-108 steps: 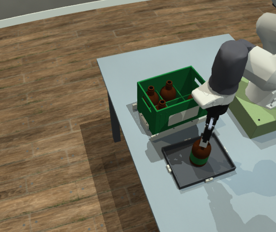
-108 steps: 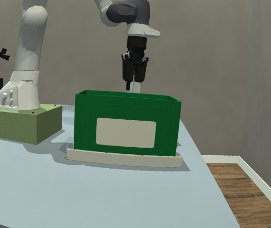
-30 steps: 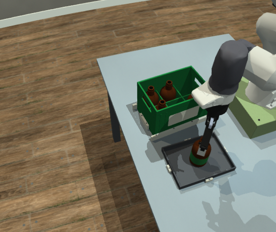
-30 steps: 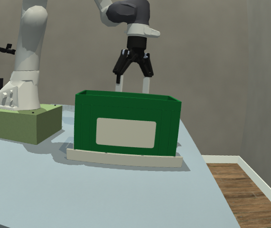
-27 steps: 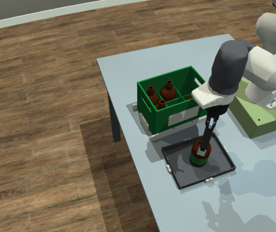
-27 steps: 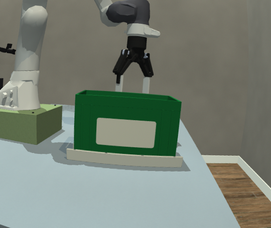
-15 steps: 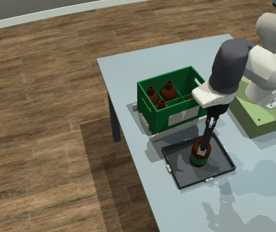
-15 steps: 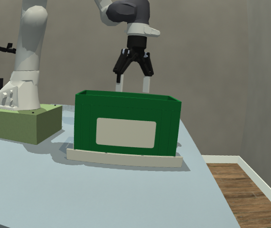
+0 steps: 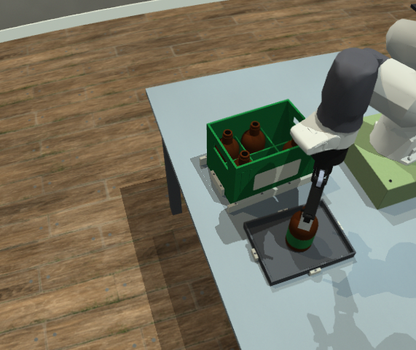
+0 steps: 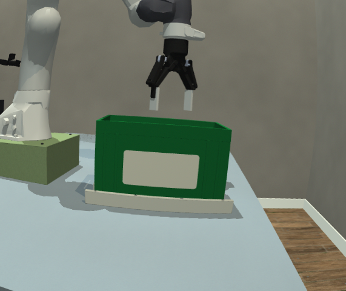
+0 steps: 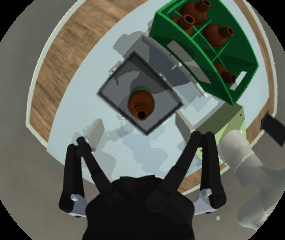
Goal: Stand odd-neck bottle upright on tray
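A brown bottle (image 9: 299, 240) (image 11: 141, 101) with a green band stands upright on the dark tray (image 9: 269, 263) (image 11: 116, 91). My gripper (image 9: 306, 222) (image 10: 171, 105) (image 11: 138, 120) is open, fingers wide apart and holding nothing, above this bottle. In the top view a finger hides its neck. The green crate (image 9: 237, 186) (image 10: 210, 175) (image 11: 163, 32) sits level. Several brown bottles stand in it, such as one bottle (image 9: 253, 141) in the top view and another bottle (image 11: 216, 35) in the wrist view. The exterior view hides all bottles. I cannot tell the neck thicknesses apart.
Pale strips (image 9: 245, 205) (image 10: 159, 202) line the crate's base, and small pale blocks (image 9: 315, 271) sit against the tray's outer edges. The crate is close behind the tray. The green robot base block (image 9: 400, 188) (image 10: 13, 161) stands beside them, and the table's edge is on the other side.
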`<action>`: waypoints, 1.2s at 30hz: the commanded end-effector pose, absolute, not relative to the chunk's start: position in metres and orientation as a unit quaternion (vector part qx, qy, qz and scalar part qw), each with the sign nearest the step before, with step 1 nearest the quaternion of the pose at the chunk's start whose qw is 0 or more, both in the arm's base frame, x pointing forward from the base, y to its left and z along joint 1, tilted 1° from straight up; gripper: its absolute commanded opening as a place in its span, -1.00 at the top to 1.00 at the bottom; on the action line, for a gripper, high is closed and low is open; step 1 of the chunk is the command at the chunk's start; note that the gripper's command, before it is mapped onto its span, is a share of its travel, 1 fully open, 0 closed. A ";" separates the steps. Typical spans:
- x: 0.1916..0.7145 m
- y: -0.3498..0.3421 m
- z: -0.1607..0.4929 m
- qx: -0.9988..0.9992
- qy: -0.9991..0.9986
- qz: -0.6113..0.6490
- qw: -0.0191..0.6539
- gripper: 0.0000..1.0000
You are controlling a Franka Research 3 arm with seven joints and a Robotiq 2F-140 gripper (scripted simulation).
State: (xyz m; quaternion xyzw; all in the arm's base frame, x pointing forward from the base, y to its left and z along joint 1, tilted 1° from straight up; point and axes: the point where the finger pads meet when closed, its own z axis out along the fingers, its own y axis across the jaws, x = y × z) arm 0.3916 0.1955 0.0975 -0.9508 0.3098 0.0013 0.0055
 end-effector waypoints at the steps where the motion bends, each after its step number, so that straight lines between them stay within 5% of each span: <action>1: 0.389 0.192 0.103 -0.951 0.310 0.005 0.000 -1.00; 36: 0.390 0.192 0.158 -0.951 0.310 0.005 0.000 -1.00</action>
